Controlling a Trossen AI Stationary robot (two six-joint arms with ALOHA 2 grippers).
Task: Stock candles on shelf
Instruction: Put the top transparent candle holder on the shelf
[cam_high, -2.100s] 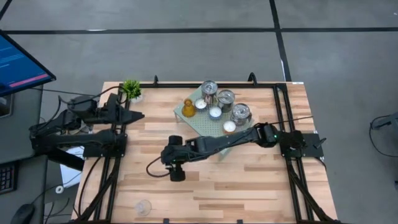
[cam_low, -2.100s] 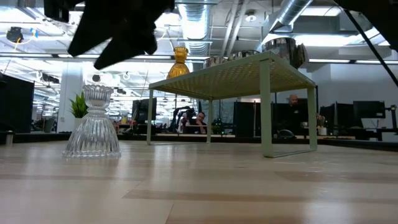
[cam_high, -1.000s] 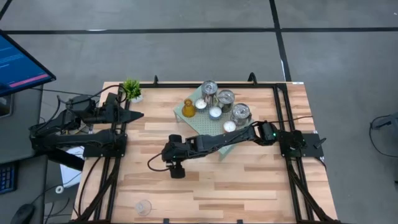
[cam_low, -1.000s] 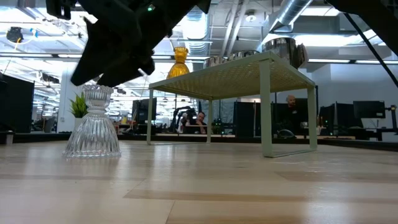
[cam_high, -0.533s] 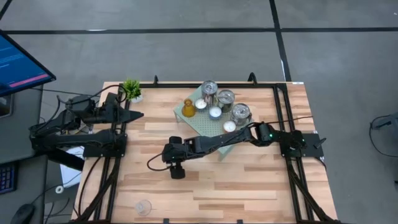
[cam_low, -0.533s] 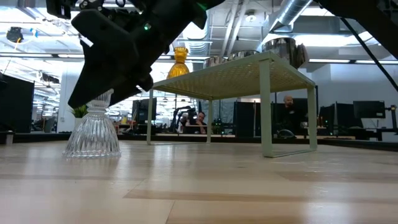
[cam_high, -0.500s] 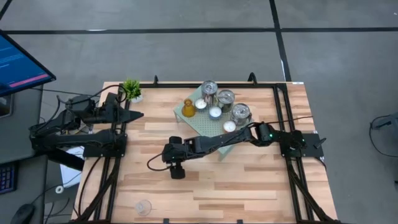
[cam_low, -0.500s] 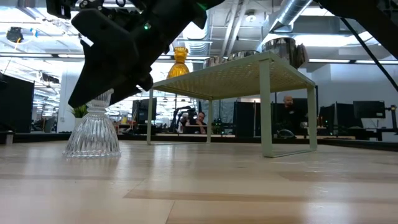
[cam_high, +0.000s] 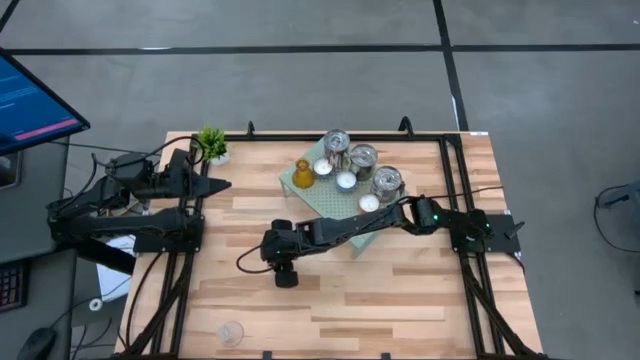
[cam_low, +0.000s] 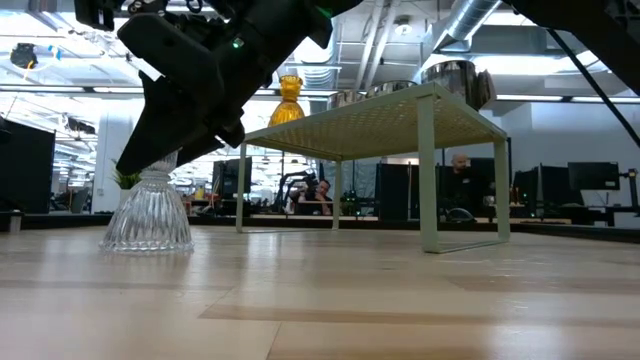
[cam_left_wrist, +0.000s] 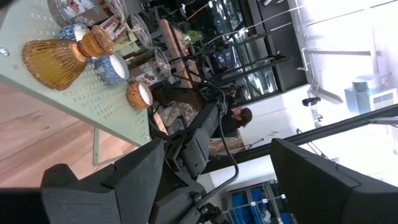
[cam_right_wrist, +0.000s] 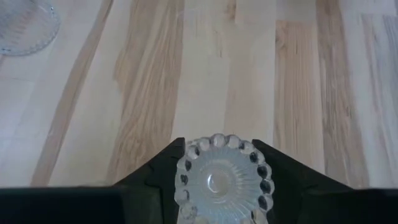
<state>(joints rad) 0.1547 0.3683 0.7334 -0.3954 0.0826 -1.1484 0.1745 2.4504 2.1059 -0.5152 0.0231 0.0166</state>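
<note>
Surface: wooden tabletop of pale planks on a grey floor; the low view looks past it into an office where seated people show far off.
Left arm: folded at the table's left edge, left gripper aimed inward over bare wood, fingers apart, holding nothing.
Plant: one small green potted plant at the back left corner.
Right arm: stretched low across the table from the right side, right gripper pointing down at one ribbed clear glass candle holder standing on the wood; the fingers sit on both sides of its scalloped rim, contact unclear.
Second clear holder: one near the front edge, well apart.
Shelf: mint-green perforated shelf, front corner hidden under the right arm.
On shelf: three silver tins, one amber glass holder, three small candles in patterned cups, two blue and one orange.
</note>
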